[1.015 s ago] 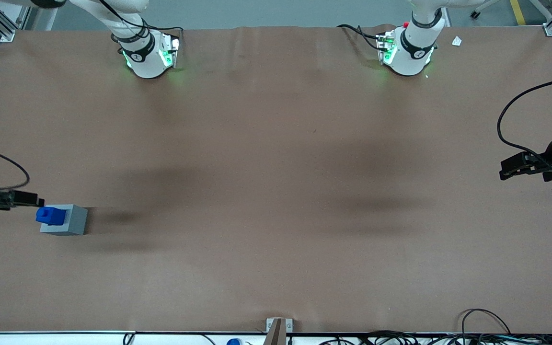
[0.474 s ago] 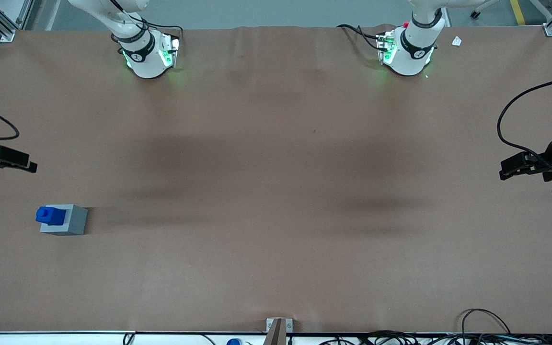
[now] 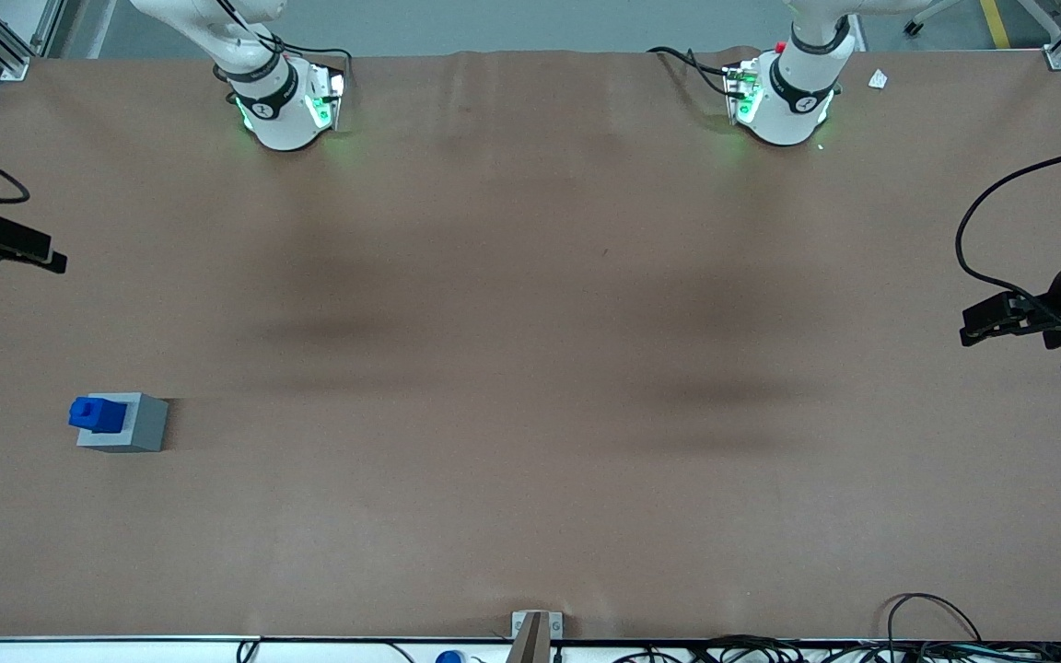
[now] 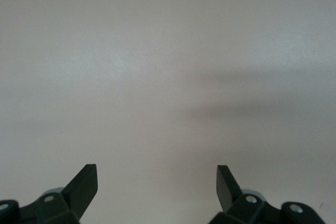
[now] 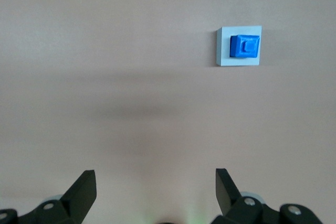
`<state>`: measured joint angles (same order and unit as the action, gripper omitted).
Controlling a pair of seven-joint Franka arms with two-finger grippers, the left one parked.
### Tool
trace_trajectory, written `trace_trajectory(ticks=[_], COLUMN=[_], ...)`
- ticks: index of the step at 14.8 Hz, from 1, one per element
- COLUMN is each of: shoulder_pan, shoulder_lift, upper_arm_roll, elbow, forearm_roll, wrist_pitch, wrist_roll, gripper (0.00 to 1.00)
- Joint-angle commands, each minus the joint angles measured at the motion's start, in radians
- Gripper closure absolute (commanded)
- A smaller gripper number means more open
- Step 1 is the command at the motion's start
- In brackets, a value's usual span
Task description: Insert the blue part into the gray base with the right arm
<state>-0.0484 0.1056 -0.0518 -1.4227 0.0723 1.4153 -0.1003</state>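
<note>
The blue part (image 3: 95, 413) sits in the gray base (image 3: 136, 425) on the brown table, toward the working arm's end, with its top standing proud of the base. Both show in the right wrist view, the blue part (image 5: 245, 46) set in the gray base (image 5: 224, 51). My right gripper (image 3: 52, 259) is open and empty, at the table's edge, farther from the front camera than the base and well apart from it. Its fingers (image 5: 83, 187) are spread wide over bare table.
Two arm bases (image 3: 286, 101) (image 3: 784, 97) with green lights stand at the table's back edge. Cables (image 3: 1000, 198) hang at the parked arm's end. A small bracket (image 3: 535, 628) sits at the table's front edge.
My right gripper has drawn away from the blue part and base, moving farther from the front camera. The blue part and gray base have not moved.
</note>
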Motion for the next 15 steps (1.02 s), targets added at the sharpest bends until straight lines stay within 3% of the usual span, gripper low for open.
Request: trace_trajectory(ticks=[1,4,15], shoulder_pan=[0.064,0.104,0.101], shoulder_lift=[-0.130,-0.155,-0.198], upper_arm_roll=[-0.002,-0.002,-0.003], elbow=[-0.131,-0.131,-0.154], forearm_roll=[-0.026,-0.026,-0.034], wrist_pitch=[0.028,0.025,0.074], wrist_roll=[0.063,0.080,0.074], gripper=[0.00,0.00,0.00])
